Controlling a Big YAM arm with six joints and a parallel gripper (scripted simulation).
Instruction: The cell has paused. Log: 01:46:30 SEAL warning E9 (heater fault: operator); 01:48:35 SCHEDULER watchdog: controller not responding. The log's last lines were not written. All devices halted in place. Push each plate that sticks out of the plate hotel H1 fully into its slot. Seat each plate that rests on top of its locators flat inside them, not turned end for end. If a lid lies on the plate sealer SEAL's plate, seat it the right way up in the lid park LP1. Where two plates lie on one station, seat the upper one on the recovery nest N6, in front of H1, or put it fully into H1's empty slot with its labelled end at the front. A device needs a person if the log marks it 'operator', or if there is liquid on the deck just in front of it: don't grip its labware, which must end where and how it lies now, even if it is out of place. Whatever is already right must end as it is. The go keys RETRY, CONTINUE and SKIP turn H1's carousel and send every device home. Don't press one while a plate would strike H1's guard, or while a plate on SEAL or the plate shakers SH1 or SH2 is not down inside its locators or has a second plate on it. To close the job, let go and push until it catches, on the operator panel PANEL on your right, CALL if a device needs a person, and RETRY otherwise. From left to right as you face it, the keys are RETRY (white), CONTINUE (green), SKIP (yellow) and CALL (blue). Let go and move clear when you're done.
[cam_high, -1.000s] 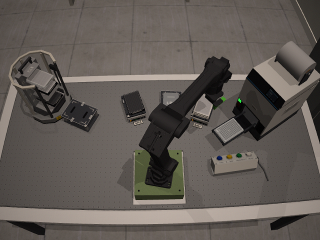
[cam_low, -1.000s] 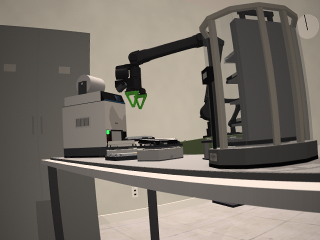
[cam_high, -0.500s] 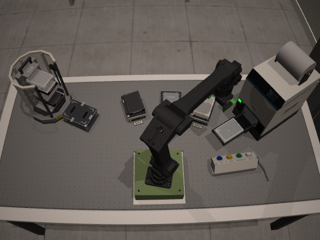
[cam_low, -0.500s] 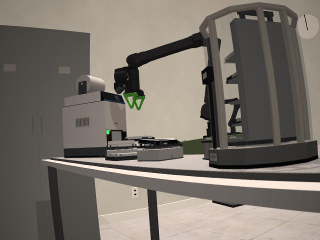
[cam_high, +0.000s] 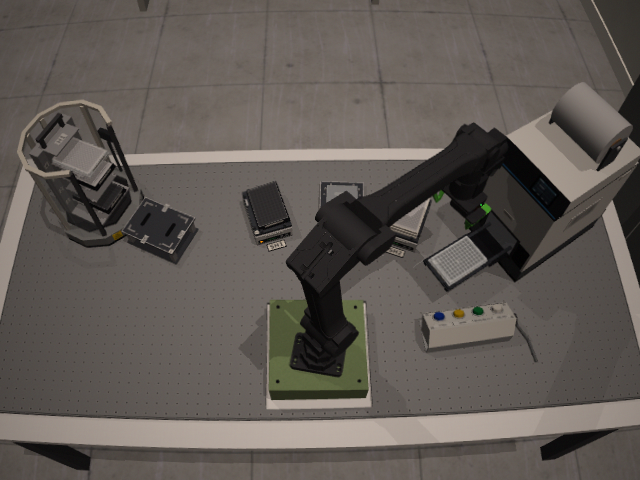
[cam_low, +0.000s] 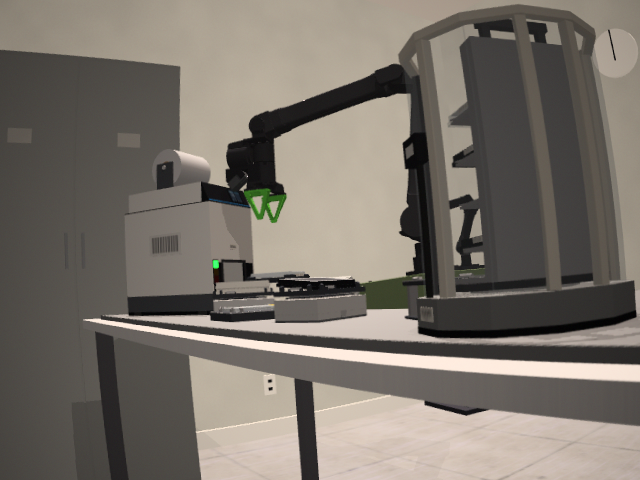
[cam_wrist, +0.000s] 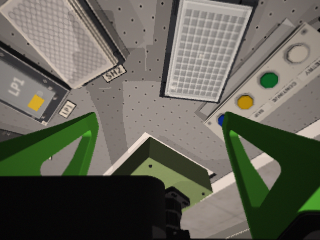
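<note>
My gripper (cam_high: 462, 205) (cam_low: 266, 206) (cam_wrist: 160, 119) is open and empty. It hangs high over the deck between shaker SH2 and the sealer SEAL (cam_high: 563, 180) (cam_low: 182, 248). A white plate (cam_high: 457, 258) (cam_wrist: 207, 50) lies on SEAL's drawer. Another white plate (cam_high: 414, 219) (cam_wrist: 60, 42) sits high on SH2, with layered edges under it. A dark plate (cam_high: 266, 204) lies on SH1. Lid park LP1 (cam_high: 341, 190) (cam_wrist: 30, 92) holds nothing. In the hotel H1 (cam_high: 46, 129) (cam_low: 516, 155) a white plate (cam_high: 82, 155) sticks out of the top slot, and a dark plate (cam_high: 111, 195) sits lower. Nest N6 (cam_high: 160, 227) is bare.
PANEL (cam_high: 467, 330) (cam_wrist: 280, 107) stands at the front right, with the blue key (cam_high: 438, 316) (cam_wrist: 220, 120), yellow key (cam_high: 458, 313) (cam_wrist: 245, 101), green key (cam_high: 477, 310) (cam_wrist: 268, 79) and white key (cam_high: 497, 308) (cam_wrist: 296, 52). My arm's green base (cam_high: 317, 379) (cam_wrist: 165, 167) is at the middle front.
</note>
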